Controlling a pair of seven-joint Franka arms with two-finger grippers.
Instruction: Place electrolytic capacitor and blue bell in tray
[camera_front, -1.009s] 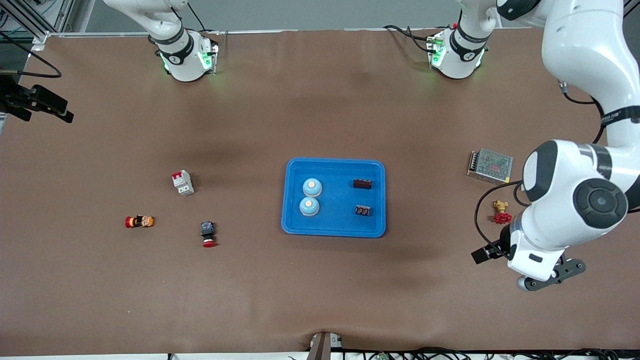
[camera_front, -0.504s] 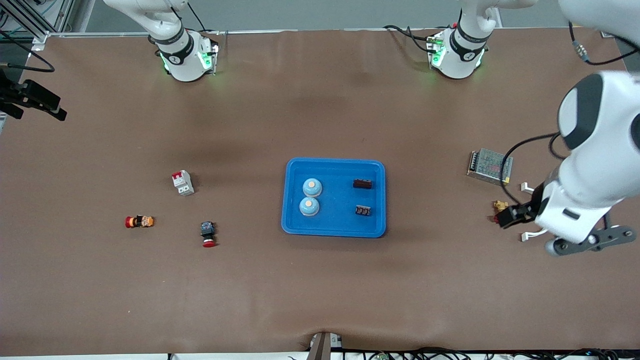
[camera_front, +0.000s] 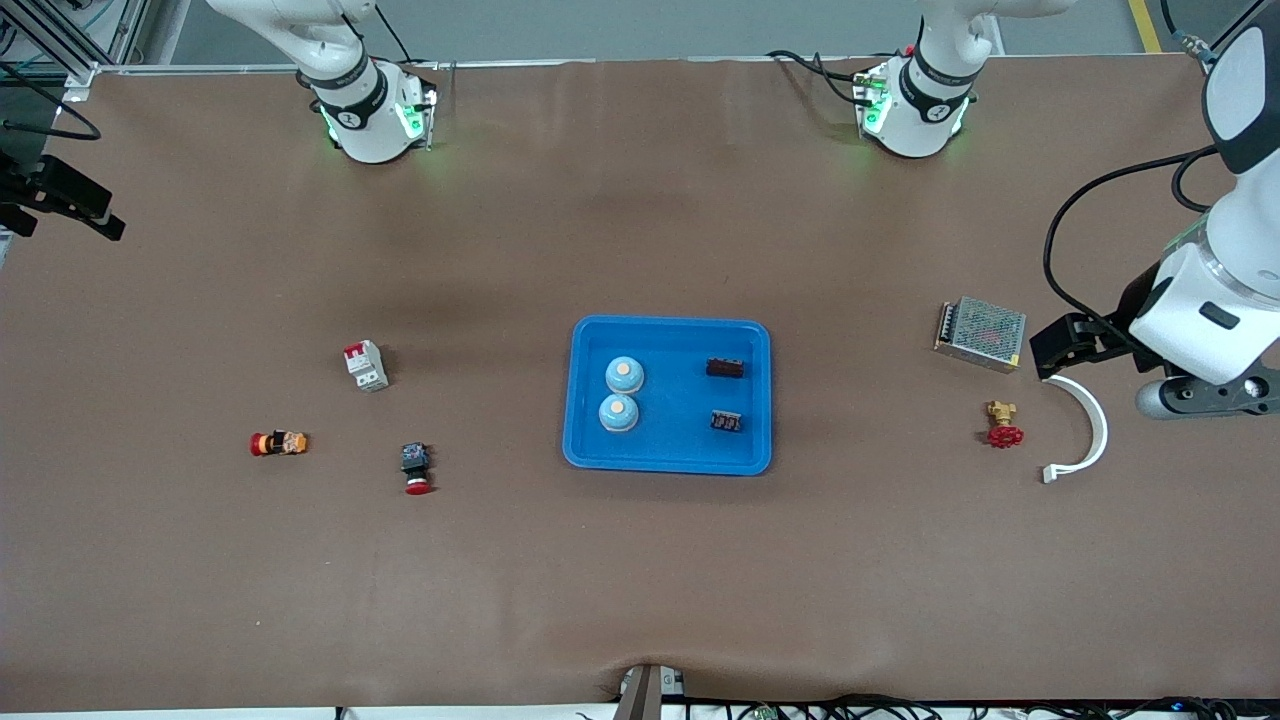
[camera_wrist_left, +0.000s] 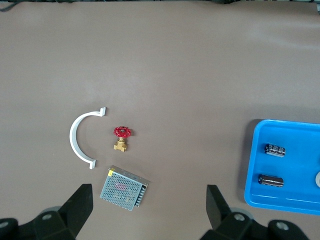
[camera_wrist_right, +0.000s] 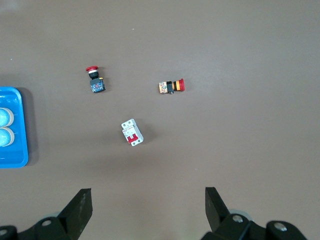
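The blue tray (camera_front: 675, 398) lies mid-table. In it are two blue bells (camera_front: 624, 375) (camera_front: 618, 412) with pale tops, side by side, and two dark electrolytic capacitors (camera_front: 725, 368) (camera_front: 726, 421). The left wrist view shows the tray (camera_wrist_left: 290, 165) with both capacitors (camera_wrist_left: 275, 150) (camera_wrist_left: 270, 180). My left gripper (camera_wrist_left: 148, 210) hangs open and empty high over the left arm's end of the table, by the mesh power supply (camera_wrist_left: 124, 188). My right gripper (camera_wrist_right: 148, 205) is open and empty, high over the right arm's end. The right wrist view shows the tray's edge (camera_wrist_right: 20, 125) and the bells (camera_wrist_right: 4, 117).
Toward the left arm's end lie a mesh power supply (camera_front: 980, 332), a red-handled brass valve (camera_front: 1003, 425) and a white curved strip (camera_front: 1085, 430). Toward the right arm's end sit a circuit breaker (camera_front: 366, 365), a red push button (camera_front: 415, 468) and an orange-red switch (camera_front: 278, 443).
The left arm has lifted and swung toward its base side, uncovering the valve and the white curved strip. The right arm's hand has edged slightly outward. Nothing in the tray moved.
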